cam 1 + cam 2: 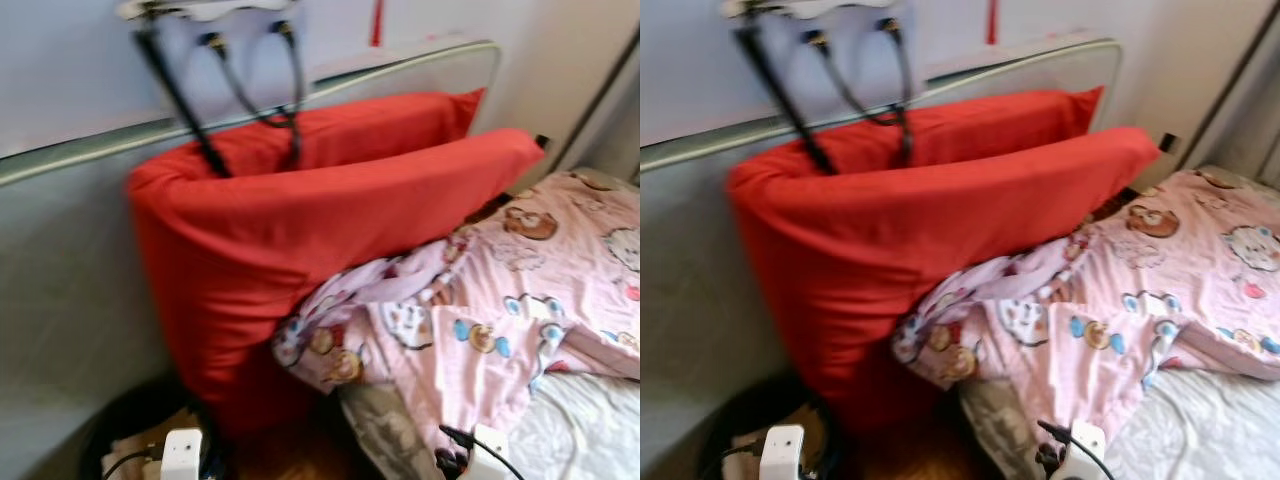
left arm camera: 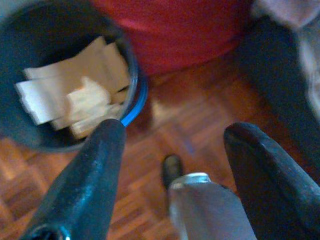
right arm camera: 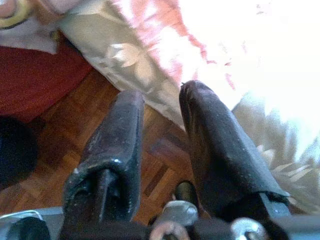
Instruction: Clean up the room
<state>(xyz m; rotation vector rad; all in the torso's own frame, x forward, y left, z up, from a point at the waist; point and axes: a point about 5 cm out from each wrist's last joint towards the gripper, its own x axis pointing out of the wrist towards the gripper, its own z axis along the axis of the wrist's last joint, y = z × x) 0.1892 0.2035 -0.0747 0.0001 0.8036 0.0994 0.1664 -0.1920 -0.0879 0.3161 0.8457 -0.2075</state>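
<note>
**Bedside corner: red cushion, pink sheet, bin on parquet**

I'm looking down at the head end of a bed. Floor is dark reddish-brown wood parquet (image 2: 165, 125), glossy, small blocks. Grey wall (image 1: 60, 300) on my left; a rounded metal headboard rail (image 1: 420, 62) runs along behind the bedding.

One large red cushion (image 1: 300, 240), folded double, stands on edge against the rail, smooth matte cotton, plump, the front half leaning on the back one. A bag with thin black straps (image 1: 230, 100) hangs over its top edge. A pink cartoon-print sheet (image 1: 500, 300) lies crumpled on the bed, thin and wrinkled, its bunched end touching the front half's lower face. Under it, a pale grey leaf-patterned cover (image 3: 135, 65) hangs down the mattress side.

On the floor beside the cushion's base sits a round dark bin (image 2: 127, 60) with a blue rim edge, holding creased tan and white paper scraps (image 2: 75, 95).

Left gripper (image 2: 172, 150) hangs above the parquet just beside the bin, fingers spread wide, empty. Right gripper (image 3: 160, 130) hangs by the mattress edge, fingers a narrow gap apart, empty.
</note>
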